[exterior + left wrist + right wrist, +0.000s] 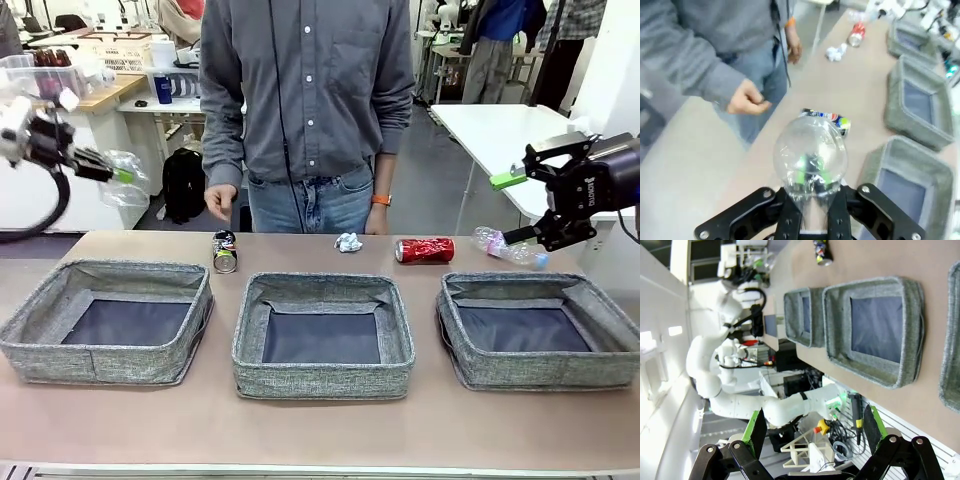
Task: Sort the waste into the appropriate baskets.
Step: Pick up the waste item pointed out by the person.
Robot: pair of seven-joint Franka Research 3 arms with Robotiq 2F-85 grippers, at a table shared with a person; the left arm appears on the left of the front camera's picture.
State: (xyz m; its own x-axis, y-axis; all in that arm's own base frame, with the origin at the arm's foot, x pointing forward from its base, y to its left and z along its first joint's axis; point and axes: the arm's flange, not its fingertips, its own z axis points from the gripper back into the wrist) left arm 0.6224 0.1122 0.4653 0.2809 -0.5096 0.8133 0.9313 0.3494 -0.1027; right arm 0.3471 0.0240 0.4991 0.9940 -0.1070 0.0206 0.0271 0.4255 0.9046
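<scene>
My left gripper is raised off the table's far left corner, shut on a clear plastic bottle; in the left wrist view the bottle stands out from between the jaws. On the far strip of the table lie a dark multicoloured can, a paper ball, a red can and a second clear bottle. My right gripper hangs open high above the table, and its fingers hold nothing. Three grey baskets line the near side.
A person in a grey shirt stands at the far edge, one hand close above the dark can and the other hand near the paper ball. Bare tabletop runs along the front of the baskets.
</scene>
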